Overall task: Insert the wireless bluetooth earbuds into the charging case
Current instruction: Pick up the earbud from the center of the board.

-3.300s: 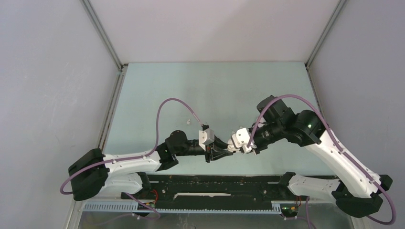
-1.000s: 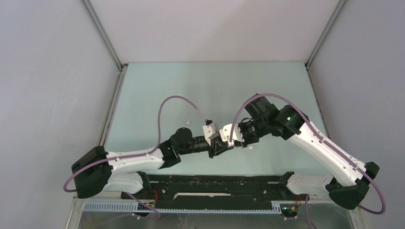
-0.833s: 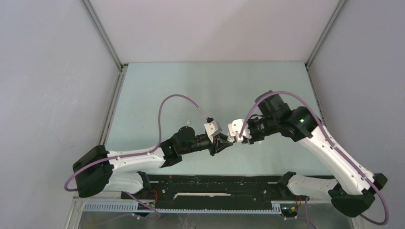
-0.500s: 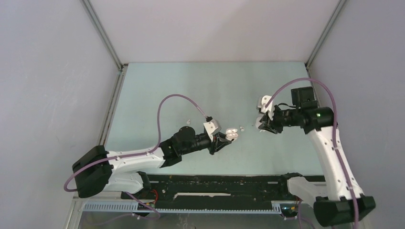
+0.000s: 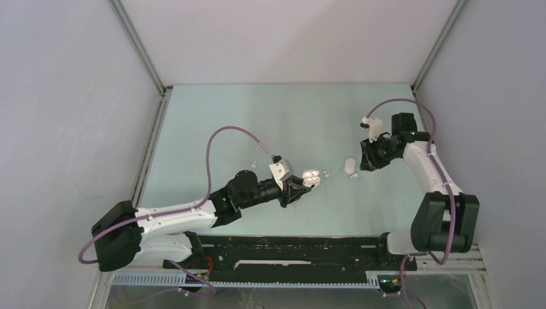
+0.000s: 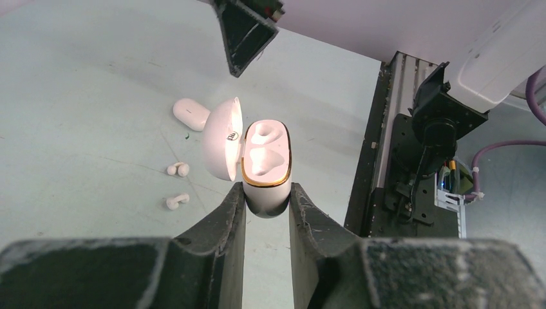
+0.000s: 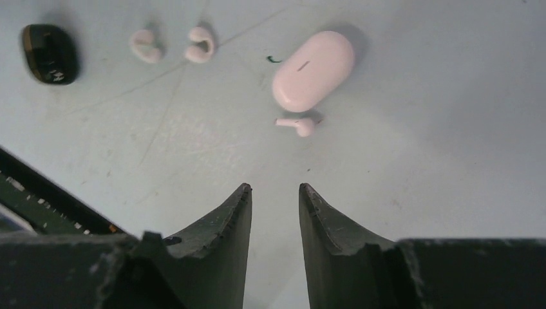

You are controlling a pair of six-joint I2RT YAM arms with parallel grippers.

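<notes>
While the left gripper stands clamped on the base of the open charging case, lid swung aside, the right gripper hangs with jaws apart around nothing. Beyond it on the table, a stemmed white earbud lies just beside a closed white case; two hooked white earbuds and a small black object lie farther off.

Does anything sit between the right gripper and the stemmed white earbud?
Nothing visible. Only bare table separates the open right gripper from the stemmed earbud; the closed white case lies beyond it, on the far side.
</notes>
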